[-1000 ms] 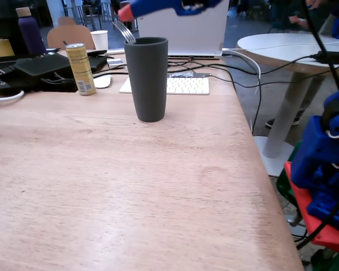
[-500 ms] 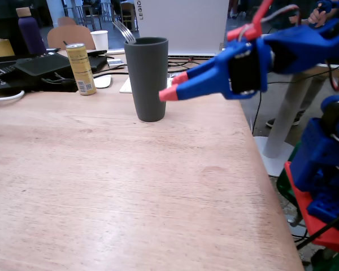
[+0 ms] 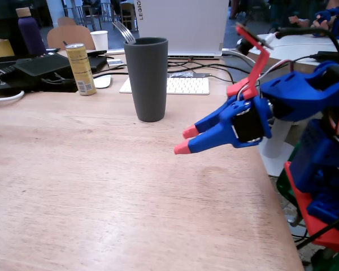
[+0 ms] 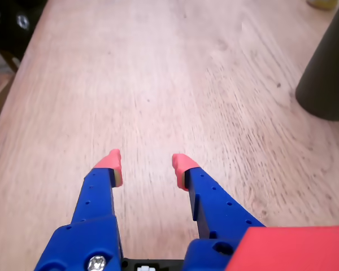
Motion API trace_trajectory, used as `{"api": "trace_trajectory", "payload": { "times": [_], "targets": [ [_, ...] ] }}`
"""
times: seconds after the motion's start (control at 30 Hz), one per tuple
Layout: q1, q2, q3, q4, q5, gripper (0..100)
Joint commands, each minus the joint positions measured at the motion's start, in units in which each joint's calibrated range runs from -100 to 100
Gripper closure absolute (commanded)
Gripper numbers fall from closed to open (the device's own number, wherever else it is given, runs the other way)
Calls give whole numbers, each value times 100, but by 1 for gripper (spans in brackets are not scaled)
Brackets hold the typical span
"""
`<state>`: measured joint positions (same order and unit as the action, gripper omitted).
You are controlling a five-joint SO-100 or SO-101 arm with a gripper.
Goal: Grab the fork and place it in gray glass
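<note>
Place: office or shared workspace | Evidence: white flat keyboard [image 3: 181, 85], open white laptop [image 3: 181, 25], tangled black cables [image 3: 214, 70], long wooden desk [image 3: 101, 186]

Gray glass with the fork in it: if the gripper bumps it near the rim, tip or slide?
Probably tips. The glass is tall and tapers toward its base, so its footing on the table is narrow. The fork leans on the rim, tines up, adding a little top weight. A matte wall and wood grain suggest little sliding. The gripper is open, clear of it.
</note>
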<state>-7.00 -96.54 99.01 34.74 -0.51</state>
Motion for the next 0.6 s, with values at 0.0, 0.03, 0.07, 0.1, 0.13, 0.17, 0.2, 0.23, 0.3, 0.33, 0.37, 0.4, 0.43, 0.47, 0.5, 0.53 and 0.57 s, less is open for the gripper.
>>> {"api": "trace_trajectory", "payload": {
  "times": [0.0, 0.03, 0.07, 0.1, 0.13, 0.17, 0.2, 0.23, 0.3, 0.33, 0.37, 0.4, 0.43, 0.47, 0.5, 0.53, 0.57],
  "targets": [
    [-265, -54, 61, 73, -366, 84],
    [-282, -54, 61, 122, -376, 89],
    [-282, -54, 61, 155, -376, 95],
    [-282, -54, 61, 155, -376, 100],
    [-282, -54, 61, 163, -357, 100],
    [-282, -54, 61, 171, -332, 100],
    [-282, -37, 61, 171, -317, 100],
    [-282, 14, 61, 204, -317, 100],
    [-282, -54, 61, 467, -317, 100],
    [-282, -54, 61, 491, -313, 100],
    [-282, -54, 61, 491, -313, 100],
    [-282, -54, 61, 500, -313, 100],
    [-282, -54, 61, 500, -313, 100],
    [-282, -54, 52, 500, -313, 100],
    [-265, -54, 52, 508, -313, 100],
    [-265, -54, 52, 508, -317, 100],
    [-214, -54, 52, 508, -317, 100]
  ]
}}
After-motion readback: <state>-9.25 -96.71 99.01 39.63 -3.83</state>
